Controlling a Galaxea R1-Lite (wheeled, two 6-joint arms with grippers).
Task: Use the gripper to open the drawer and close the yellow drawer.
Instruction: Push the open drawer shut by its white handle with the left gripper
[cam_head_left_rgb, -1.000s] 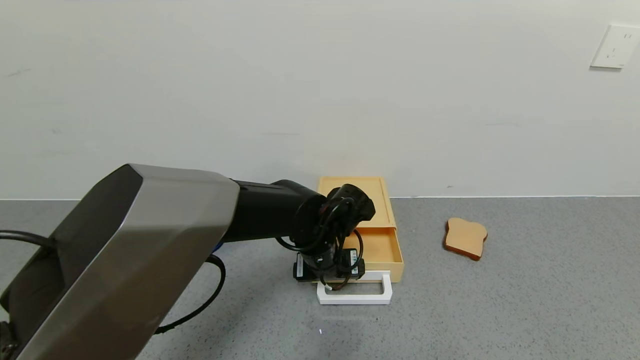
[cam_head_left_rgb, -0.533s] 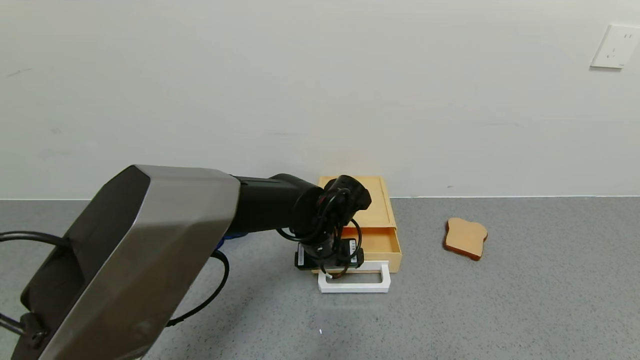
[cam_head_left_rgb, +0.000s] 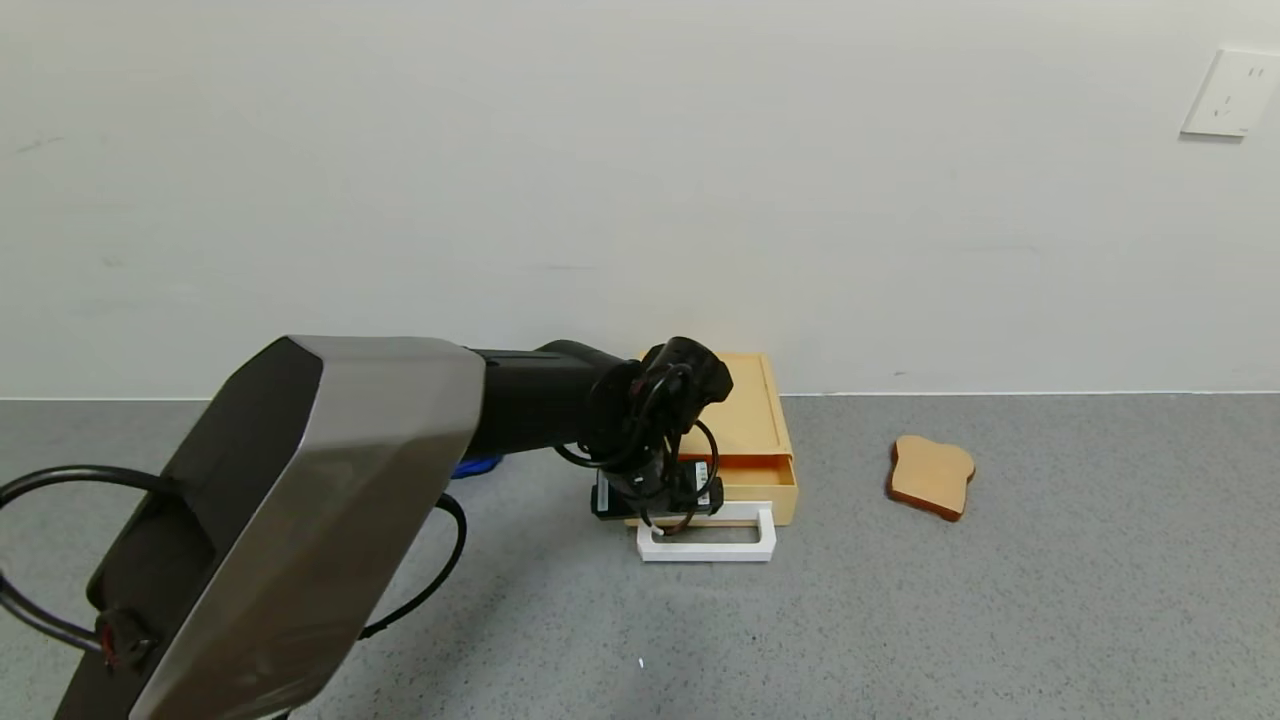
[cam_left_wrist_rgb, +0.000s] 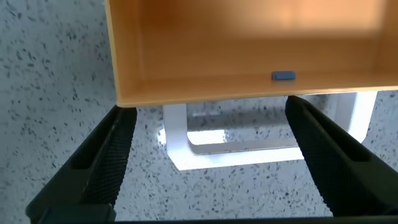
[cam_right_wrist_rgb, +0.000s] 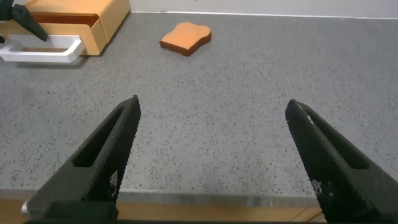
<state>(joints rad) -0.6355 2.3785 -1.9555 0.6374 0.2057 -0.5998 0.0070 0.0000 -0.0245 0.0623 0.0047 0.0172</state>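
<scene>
Pushed further back than a second ago, the yellow drawer (cam_head_left_rgb: 745, 478) now shows only a narrow strip outside its box (cam_head_left_rgb: 745, 415) on the grey counter (cam_head_left_rgb: 1000, 600). Left hand (cam_head_left_rgb: 668, 522), fingers spread, straddles the white handle (cam_head_left_rgb: 707, 542). Right hand (cam_right_wrist_rgb: 211, 158) hovers open, well apart. Toast slice (cam_head_left_rgb: 931, 476) lies to the right.
</scene>
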